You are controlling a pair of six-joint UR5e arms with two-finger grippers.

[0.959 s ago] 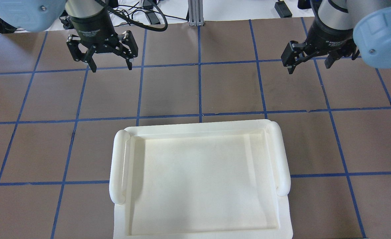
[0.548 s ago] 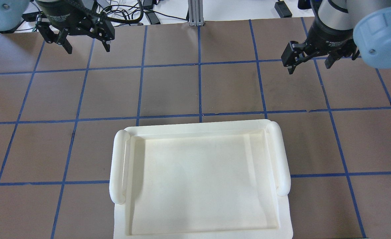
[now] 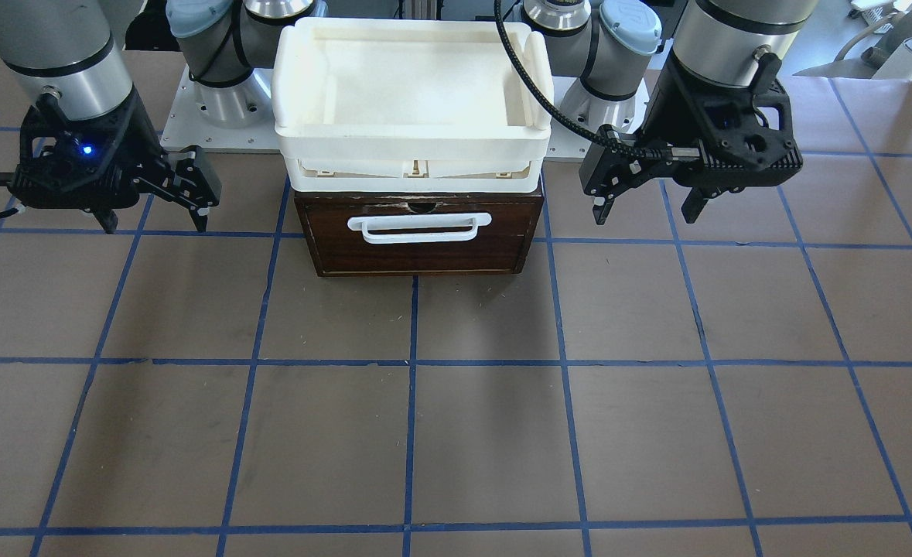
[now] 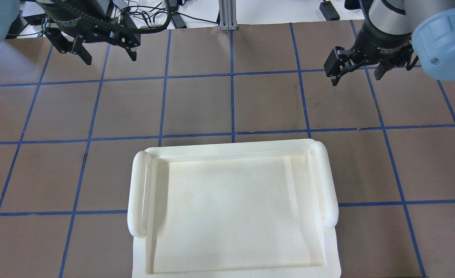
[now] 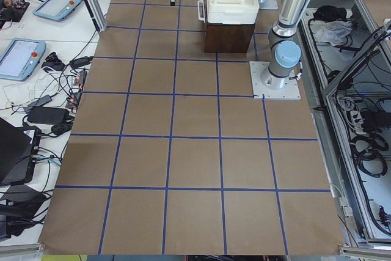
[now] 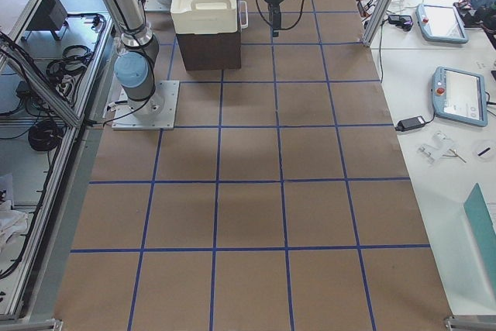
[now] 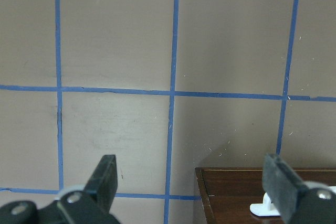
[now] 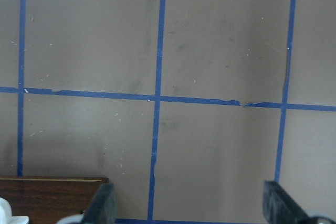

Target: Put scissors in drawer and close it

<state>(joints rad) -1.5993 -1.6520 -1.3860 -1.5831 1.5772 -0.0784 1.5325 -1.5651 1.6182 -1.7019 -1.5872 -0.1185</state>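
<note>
Brown drawer (image 3: 421, 255) closed; left gripper (image 3: 645, 219), right gripper (image 3: 154, 227) spread, empty.

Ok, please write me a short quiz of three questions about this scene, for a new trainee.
1. Short answer: is the drawer of the dark brown case open or shut?
2. What sits on top of the case? A) a cardboard box B) a white plastic tray C) nothing
3. True or false: the left gripper and the right gripper are both open and empty.
Key: 1 shut; 2 B; 3 true.
</note>
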